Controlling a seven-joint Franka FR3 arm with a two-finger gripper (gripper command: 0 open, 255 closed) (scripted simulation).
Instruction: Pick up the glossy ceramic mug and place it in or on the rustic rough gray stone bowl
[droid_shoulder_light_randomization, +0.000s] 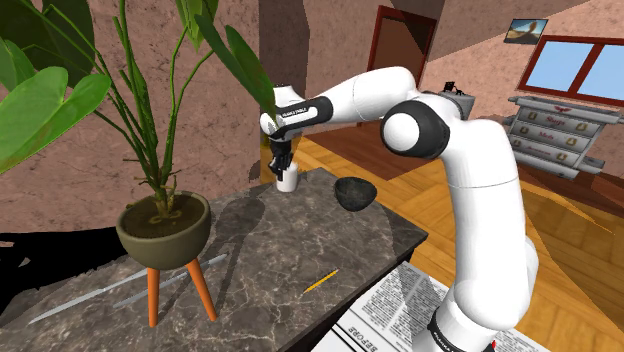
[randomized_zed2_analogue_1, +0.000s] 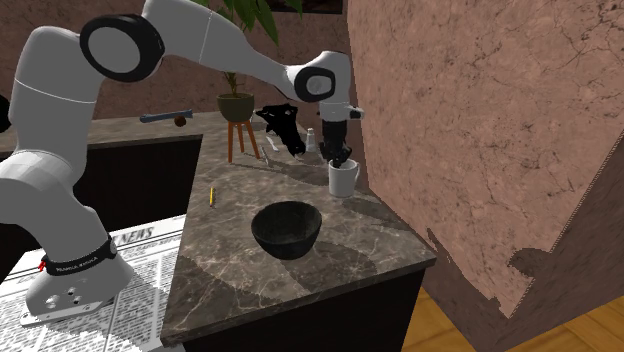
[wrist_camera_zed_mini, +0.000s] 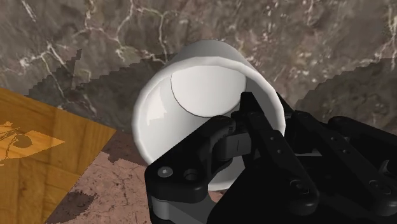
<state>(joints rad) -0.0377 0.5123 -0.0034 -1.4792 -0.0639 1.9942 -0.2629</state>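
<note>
The hand (randomized_zed2_analogue_1: 341, 162) hangs straight down at the wall-side edge of the counter (randomized_zed2_analogue_1: 300, 290), apart from the dark bowl (randomized_zed2_analogue_1: 287, 230) nearer its middle, closed on the rim of the upright white mug (randomized_zed2_analogue_1: 343, 181) standing there, a pinch that looks fit for lifting it straight up.

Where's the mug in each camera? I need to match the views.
Shoulder: mug at centre, on the counter's far edge, under the gripper.
Second exterior: right of centre, beside the wall, beyond the bowl.
Wrist: at the gripper, mouth toward the camera.
Shared landmark: the gripper at its rim.
</note>
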